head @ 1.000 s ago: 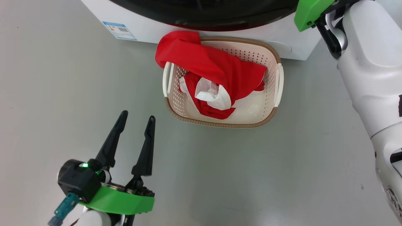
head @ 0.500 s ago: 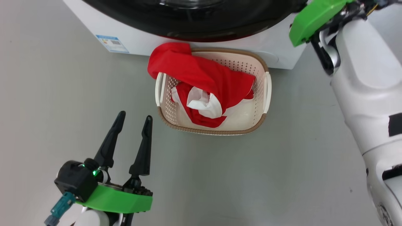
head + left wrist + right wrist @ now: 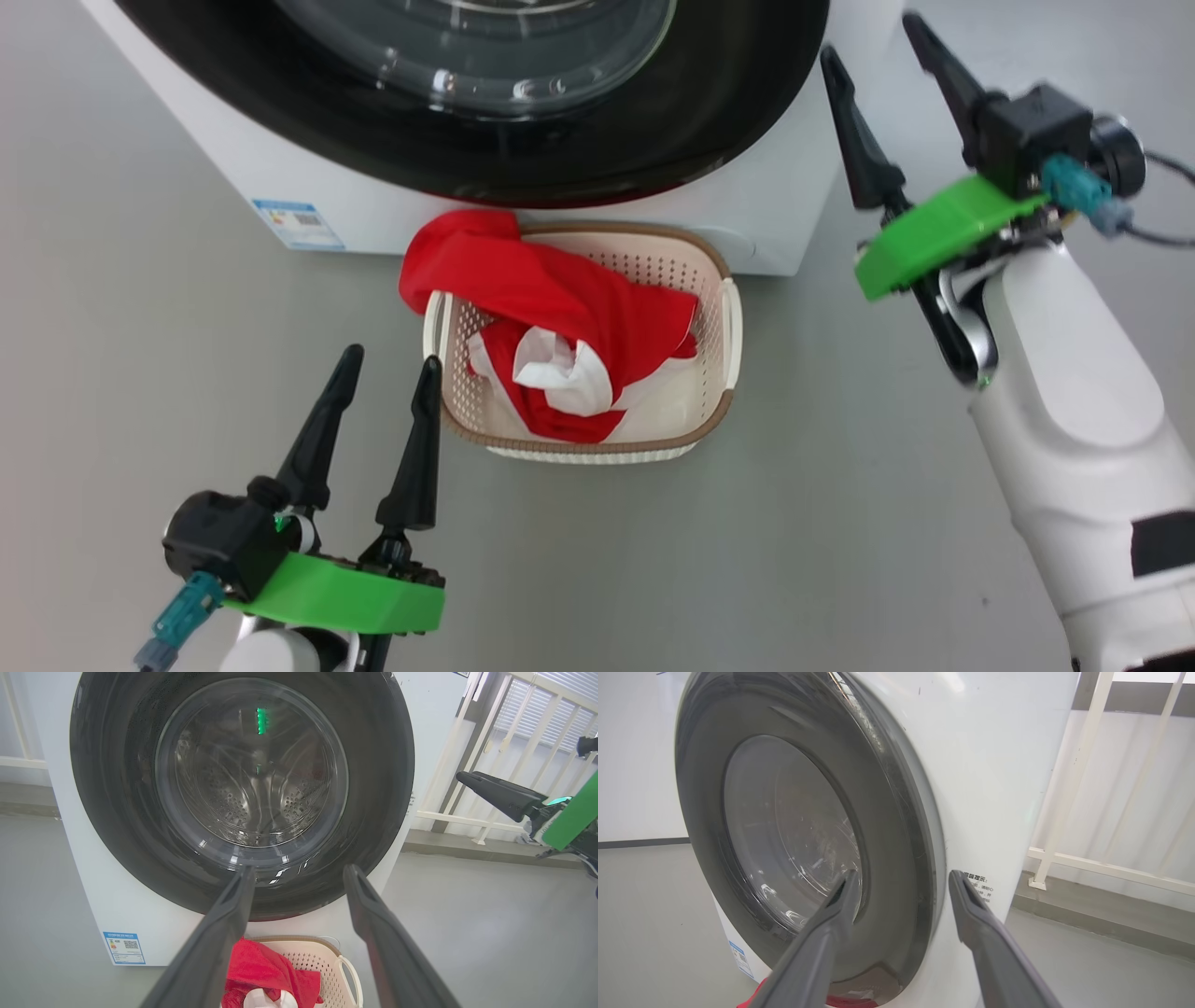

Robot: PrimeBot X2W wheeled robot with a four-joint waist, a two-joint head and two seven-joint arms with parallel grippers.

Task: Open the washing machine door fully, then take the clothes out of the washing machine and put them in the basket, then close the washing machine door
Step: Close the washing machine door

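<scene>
**A:** quick one, head view: which claw is nearer the washing machine door [image 3: 709, 121]?

**B:** the right claw [image 3: 868, 35], easily. It sits just off the door's right edge, glossy rim up and to its left, fingers spread, nothing in them. The left claw [image 3: 390, 357] hangs low over the grey floor [image 3: 840, 523], also spread and empty, beside the basket [image 3: 644, 230]

**A:** and the clothes [image 3: 551, 289]?

**B:** in the basket, one red fold draped over the back-left rim. The basket's long side runs along the washing machine [image 3: 364, 219] front, tucked at its foot

**A:** left wrist view?

**B:** looks straight at the door, round glass dead ahead. The drum behind it looks bare as far as I can tell

**A:** right wrist?

**B:** rim seen at a slant, and it looks flush with the white front. I'd guess it's shut, and any last press would land on the rim's right side. A white railing [image 3: 1069, 788] stands off to the right, near enough to mind the arm
</scene>
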